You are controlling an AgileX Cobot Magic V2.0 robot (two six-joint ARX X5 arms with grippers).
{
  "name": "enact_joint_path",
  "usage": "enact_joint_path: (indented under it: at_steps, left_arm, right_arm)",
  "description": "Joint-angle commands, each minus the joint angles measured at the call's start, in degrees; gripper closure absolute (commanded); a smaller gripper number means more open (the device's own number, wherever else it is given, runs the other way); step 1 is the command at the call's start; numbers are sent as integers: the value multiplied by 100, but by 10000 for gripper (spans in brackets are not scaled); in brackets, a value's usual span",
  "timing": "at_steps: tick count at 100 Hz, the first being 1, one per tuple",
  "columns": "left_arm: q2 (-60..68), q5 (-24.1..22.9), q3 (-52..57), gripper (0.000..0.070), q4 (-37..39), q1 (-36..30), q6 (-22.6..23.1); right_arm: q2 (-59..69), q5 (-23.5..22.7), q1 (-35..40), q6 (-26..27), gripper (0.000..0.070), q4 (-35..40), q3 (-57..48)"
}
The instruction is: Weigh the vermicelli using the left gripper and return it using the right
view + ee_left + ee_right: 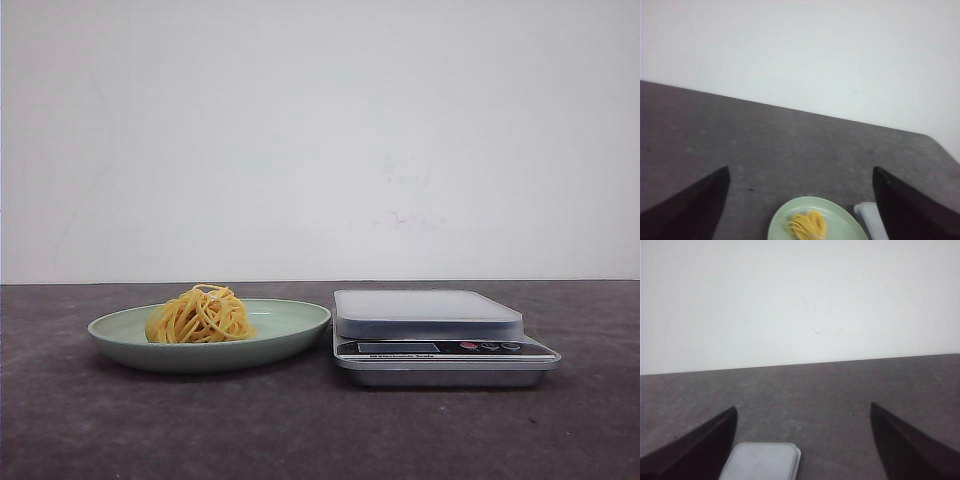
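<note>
On plate (290,325), round vermicelli (200,315), no long axis.

Plain white wall (320,140) (faintly scuffed), dark grey speckled tabletop (320,430)

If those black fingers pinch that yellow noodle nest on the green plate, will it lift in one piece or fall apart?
The vermicelli looks like a loose tangle of thin strands, so it is probably light and would likely lift as one clump. It may squash under the open left gripper, and stray strands could snag or drop. It sits free on the plate, not stuck.
</note>
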State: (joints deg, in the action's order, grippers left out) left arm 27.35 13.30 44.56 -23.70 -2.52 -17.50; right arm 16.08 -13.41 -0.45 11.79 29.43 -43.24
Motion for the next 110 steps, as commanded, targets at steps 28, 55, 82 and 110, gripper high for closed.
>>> enact_joint_path:
  at_steps: [28, 55, 82, 110]
  left_arm:
    - [1198, 479, 92, 152, 144, -505, -767]
    - [3158, 450, 120, 152, 260, -1283, -914]
    - [5086, 249, 981, 153, 136, -1993, -861]
    - [6642, -649, 2929, 163, -1233, -2404, -413]
  right_arm:
    - [452, -413, -7, 20, 147, 269, -391]
    - [682, -629, -7, 13, 147, 407, -391]
    - [785, -664, -4, -26, 147, 450, -391]
    - [973, -761, -7, -164, 147, 737, -391]
